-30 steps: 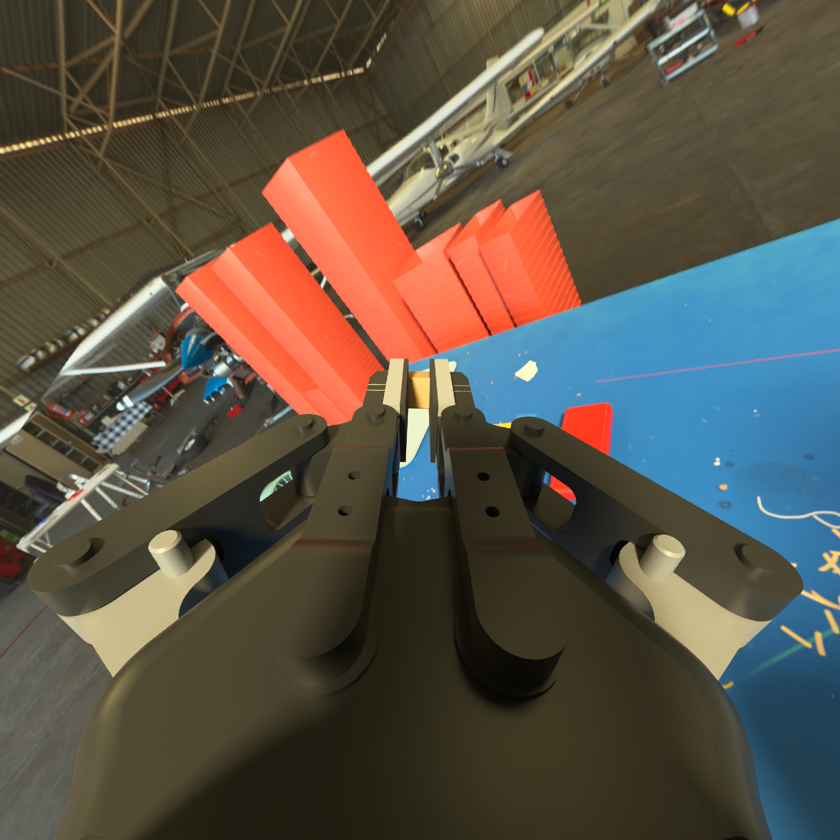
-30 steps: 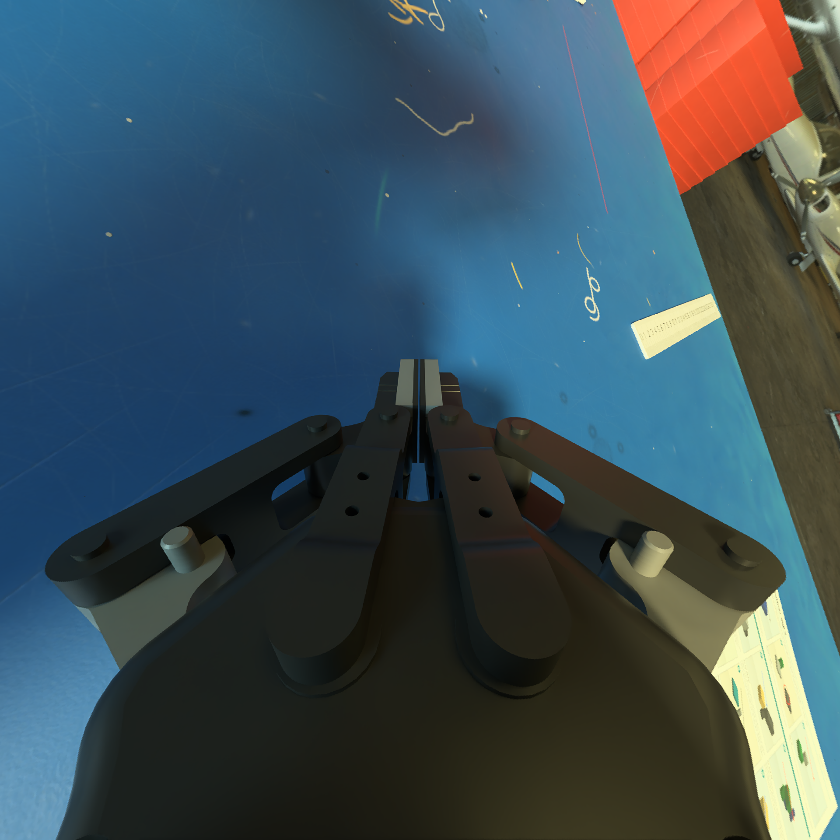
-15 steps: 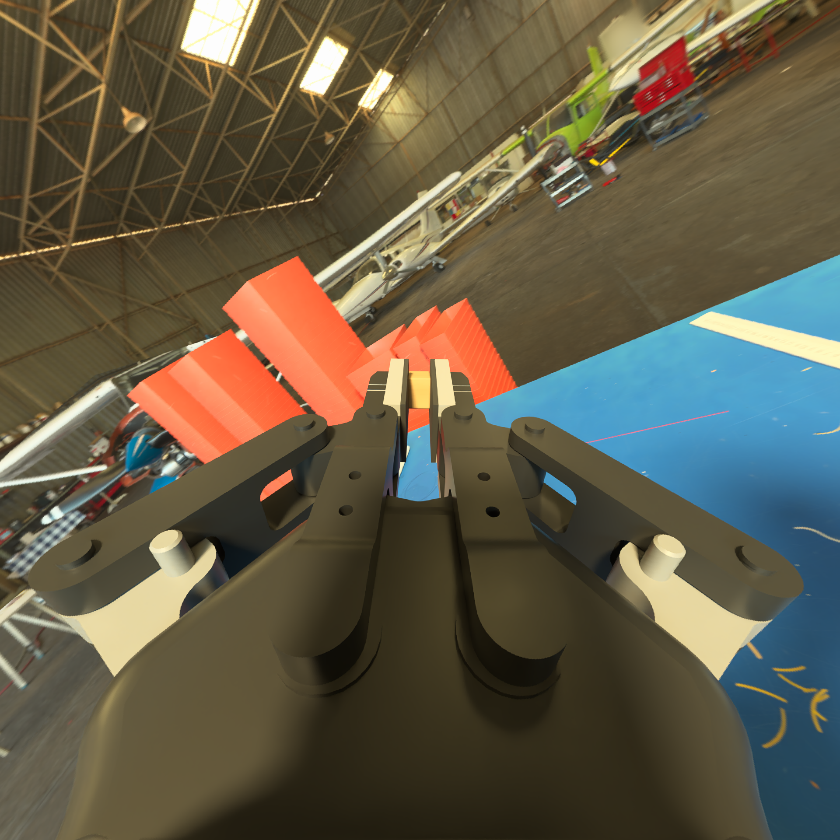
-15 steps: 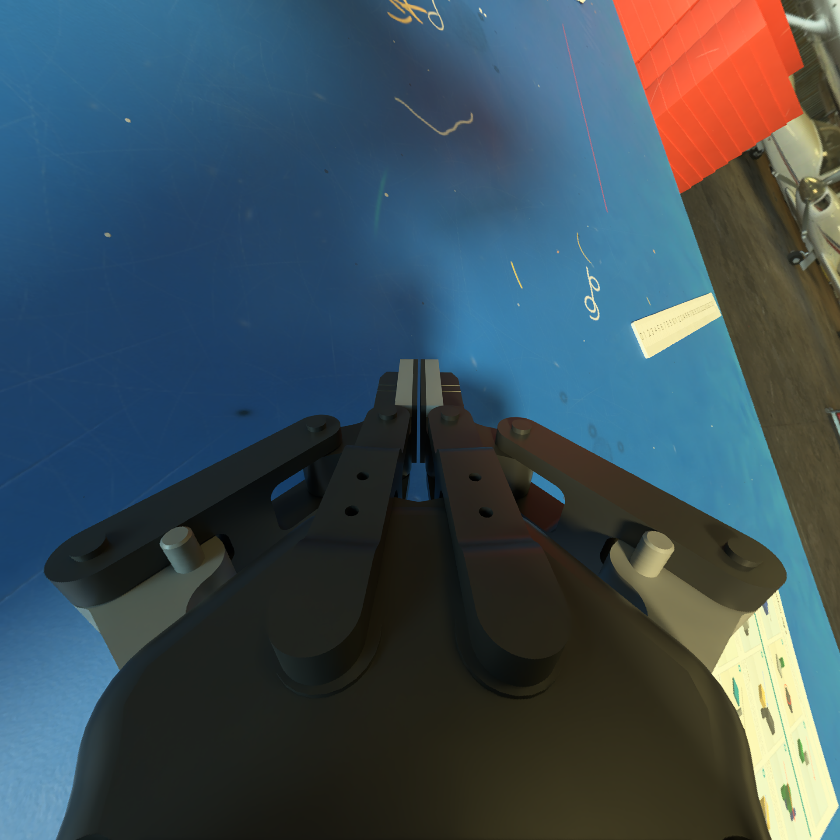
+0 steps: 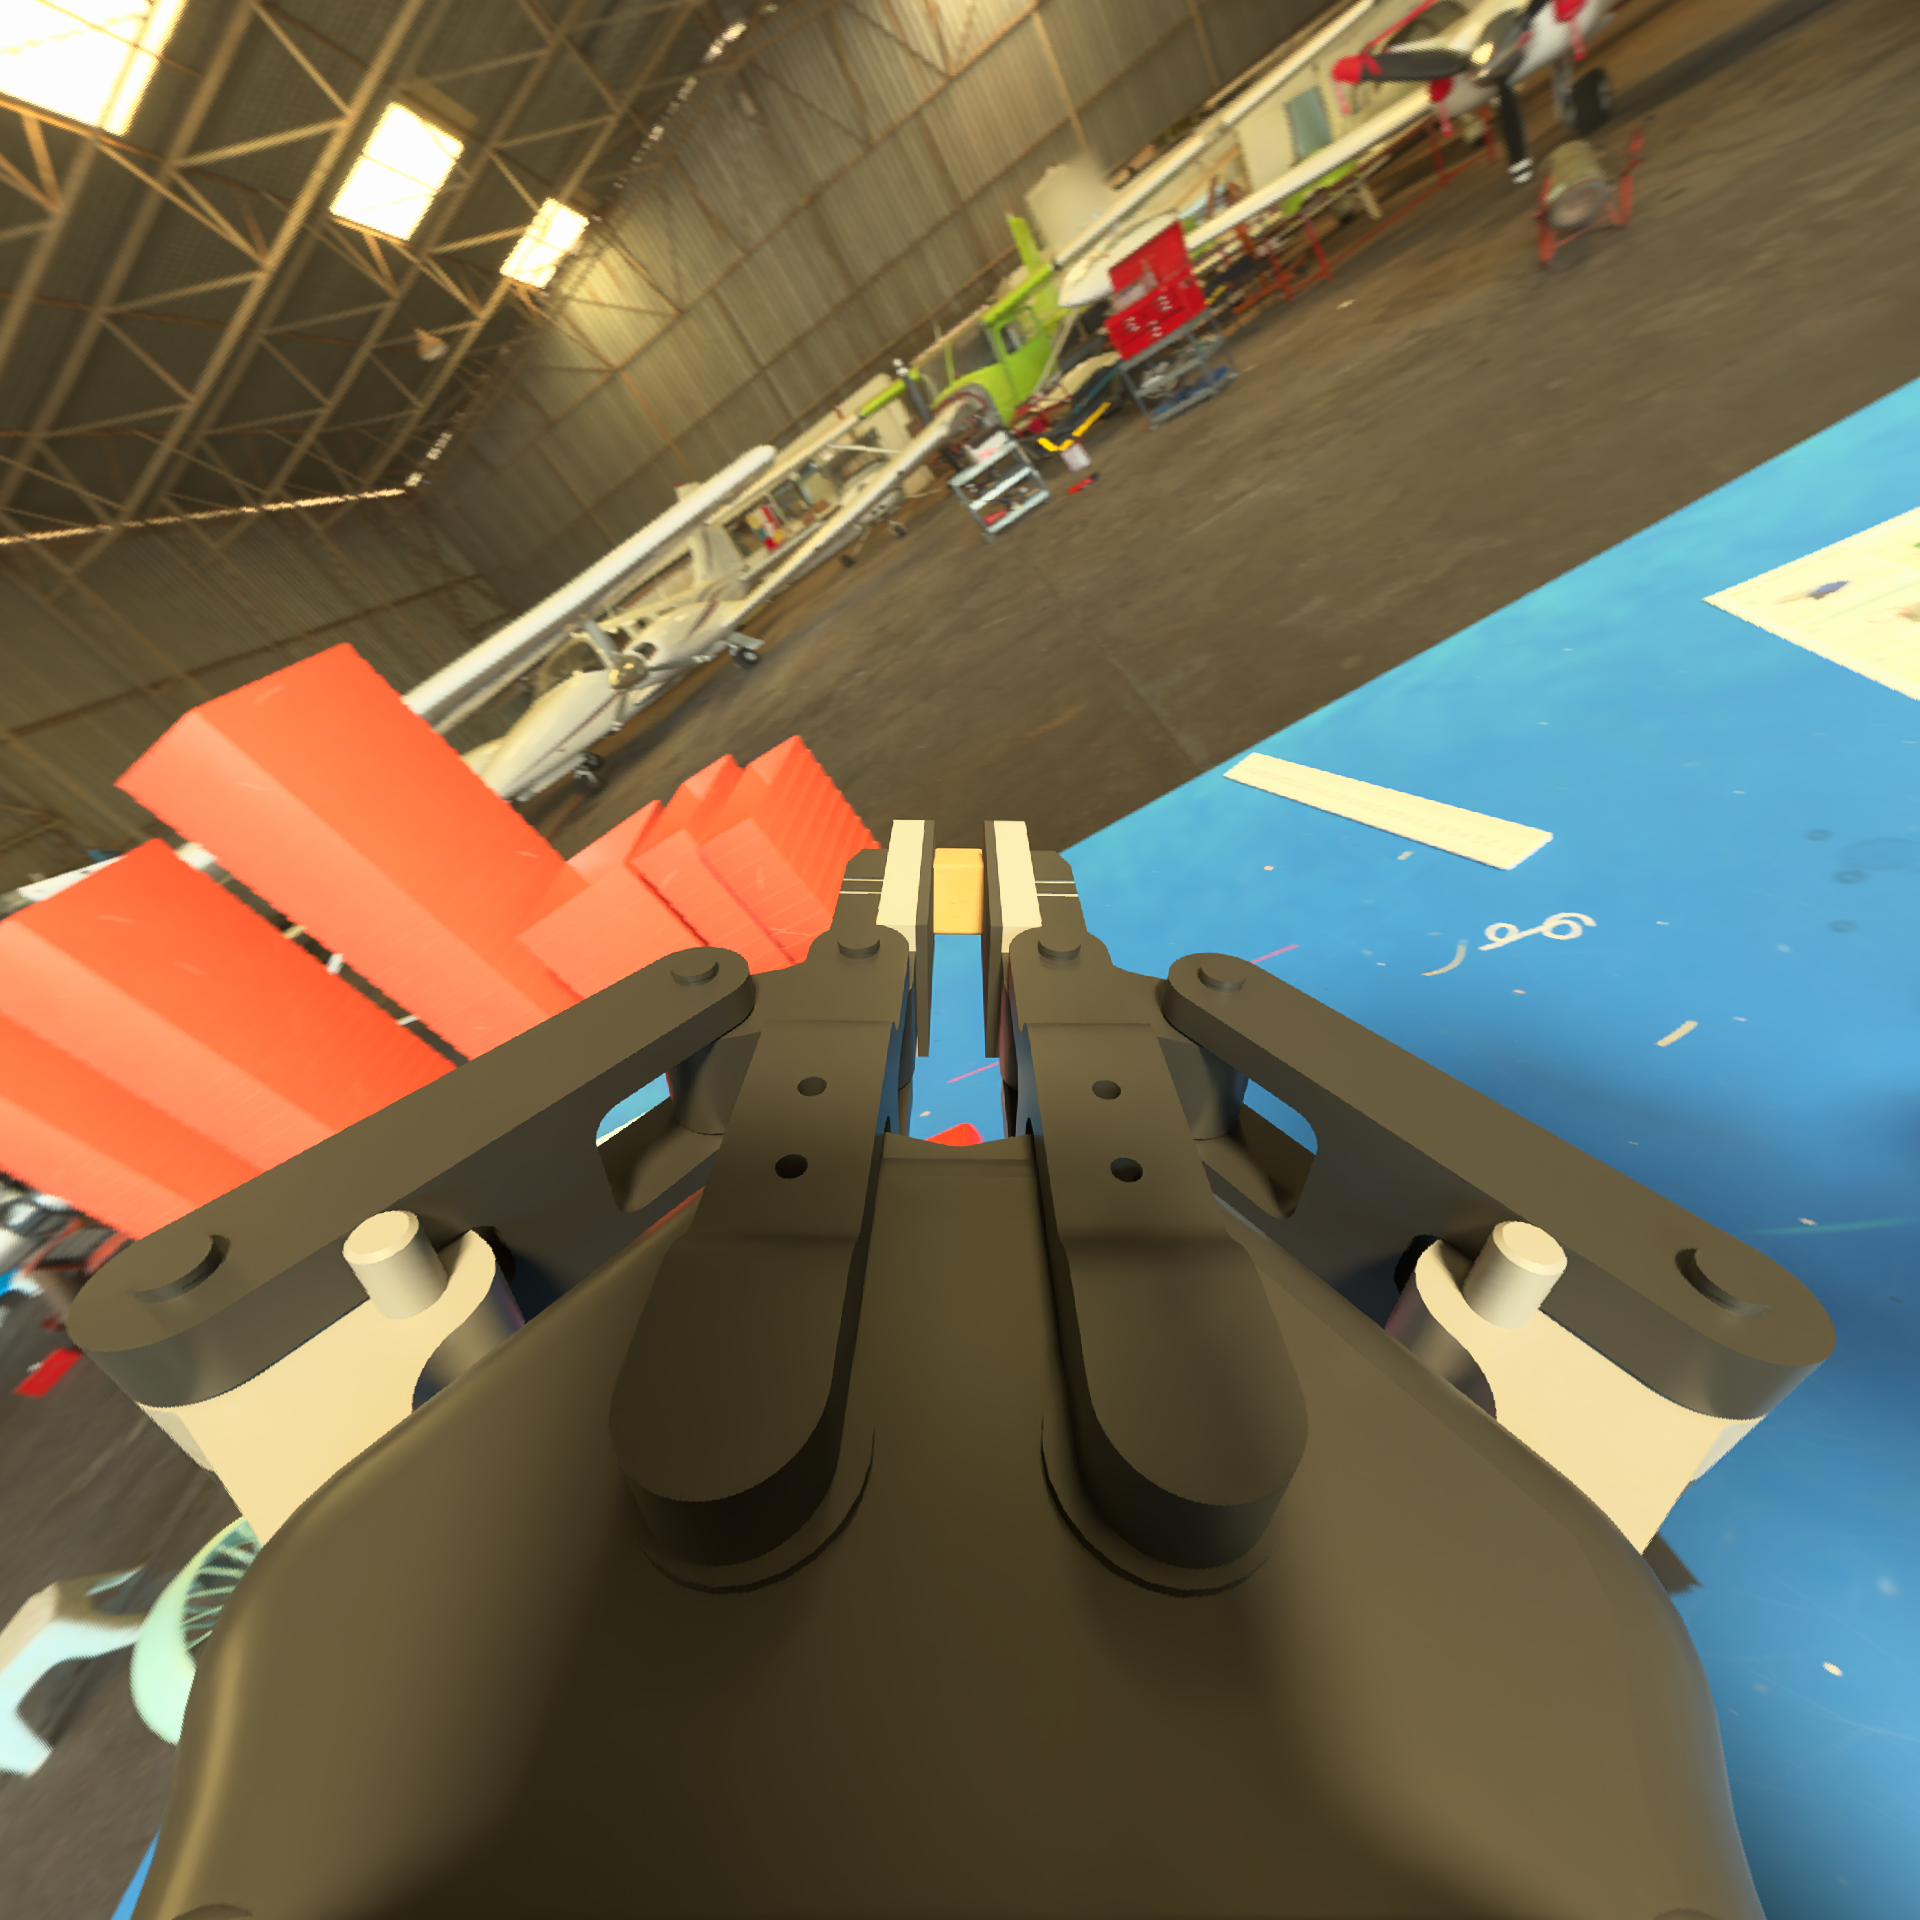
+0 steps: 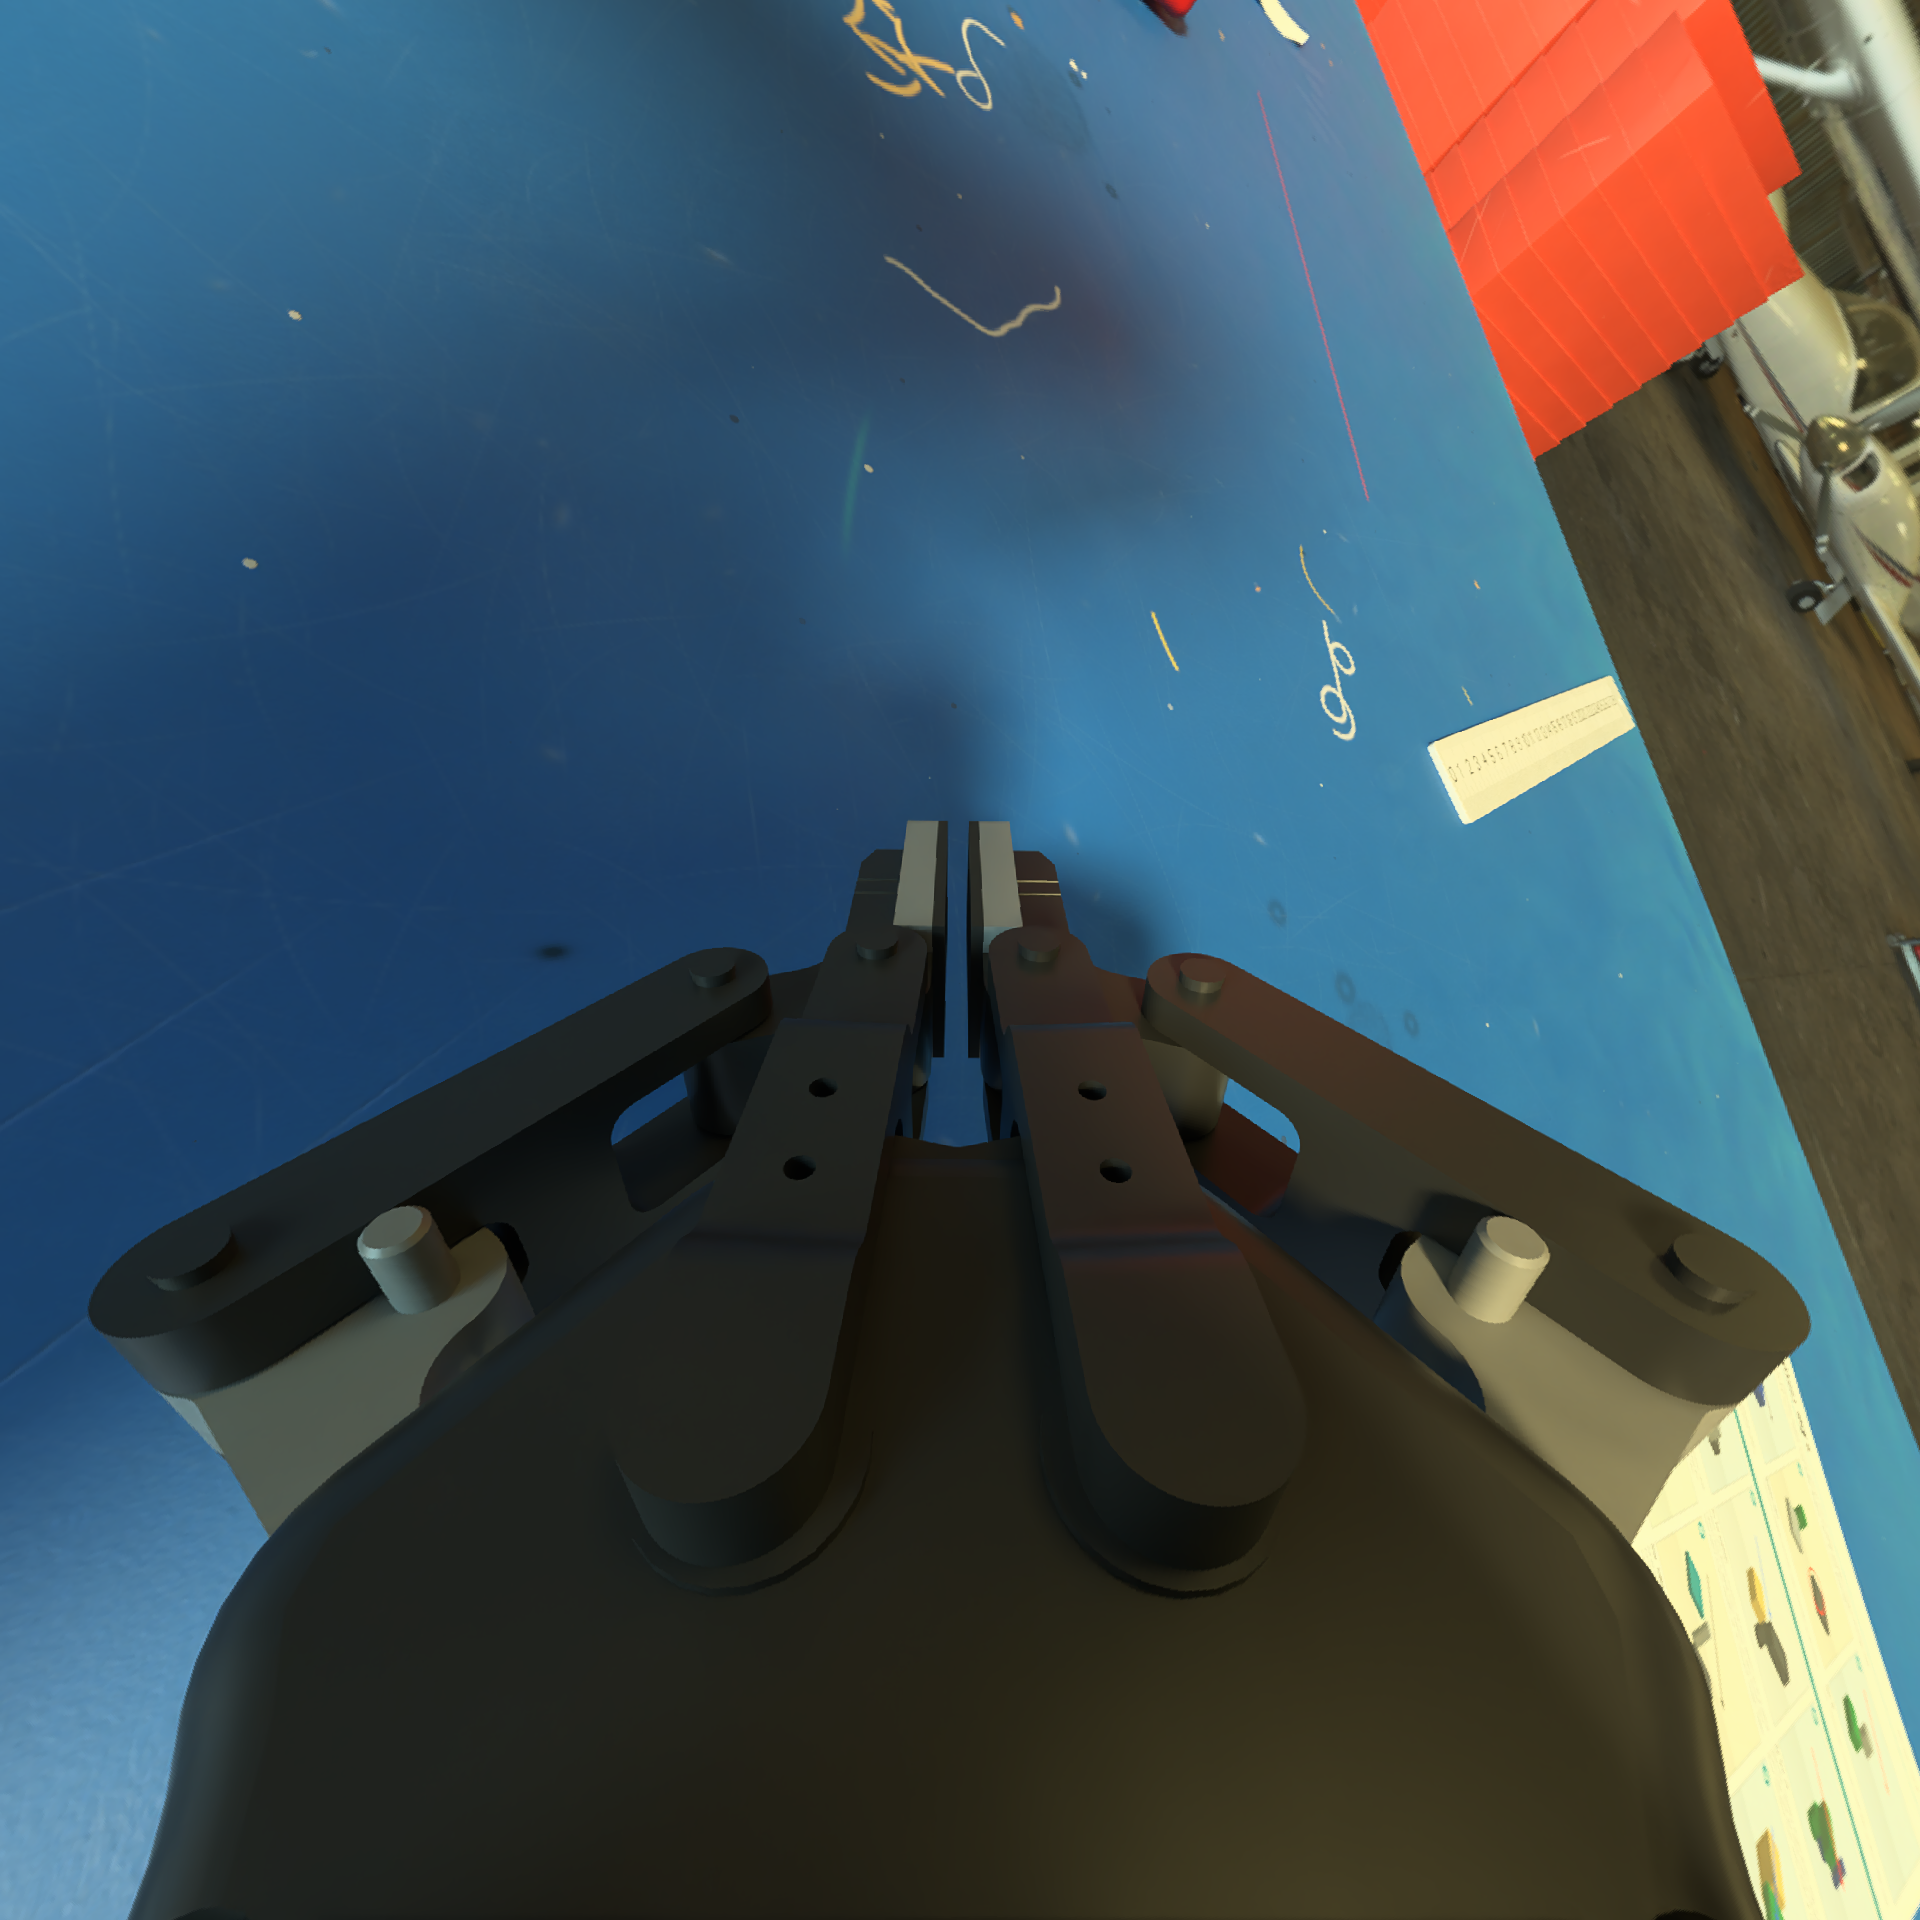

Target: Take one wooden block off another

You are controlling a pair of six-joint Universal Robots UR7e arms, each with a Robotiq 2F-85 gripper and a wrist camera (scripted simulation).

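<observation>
My left gripper (image 5: 957,878) is shut on a small light wooden block (image 5: 957,891), held between the pale fingertip pads well above the blue table (image 5: 1507,1091). Only the block's near face shows. A small red piece (image 5: 951,1135) shows on the table far below, through the gap under the fingers. The second wooden block is not in view. My right gripper (image 6: 958,873) is over bare blue table (image 6: 520,520), its fingers nearly together with a narrow slit between them and nothing held.
Tall orange-red slabs (image 5: 343,883) stand along the table's far edge, also in the right wrist view (image 6: 1600,208). A white ruler (image 5: 1382,821) (image 6: 1527,743) lies near the edge. A printed sheet (image 6: 1787,1662) lies at the near right. Beyond the edge is hangar floor.
My left gripper has risen and swung right with the block; the slabs slid left and down, and the ruler came into view. My right gripper's fingers have parted very slightly.
</observation>
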